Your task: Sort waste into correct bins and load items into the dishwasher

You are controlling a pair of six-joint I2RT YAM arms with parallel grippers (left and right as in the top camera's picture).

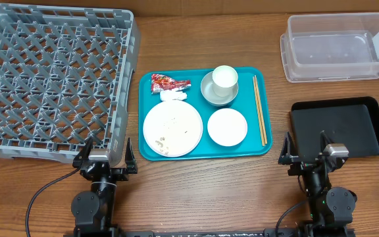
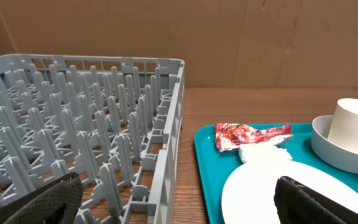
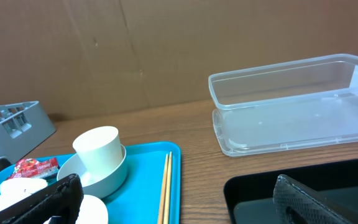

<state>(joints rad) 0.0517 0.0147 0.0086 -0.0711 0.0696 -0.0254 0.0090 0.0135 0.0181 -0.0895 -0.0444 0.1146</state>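
Note:
A teal tray (image 1: 258,148) holds a large dirty white plate (image 1: 172,128), a small white bowl (image 1: 227,126), a white cup (image 1: 224,77) standing in a grey bowl (image 1: 209,96), a red wrapper (image 1: 168,83), a crumpled white napkin (image 1: 173,96) and wooden chopsticks (image 1: 259,108). The grey dishwasher rack (image 1: 51,79) is at the left. My left gripper (image 1: 105,160) is open and empty, near the rack's front right corner. My right gripper (image 1: 306,153) is open and empty, by the front of the black bin (image 1: 337,128). The clear bin (image 1: 337,46) is at the back right.
In the left wrist view the rack (image 2: 73,143) fills the left and the tray (image 2: 207,168) with the wrapper (image 2: 250,135) lies to the right. In the right wrist view the chopsticks (image 3: 165,186), cup (image 3: 98,149) and clear bin (image 3: 291,106) show ahead.

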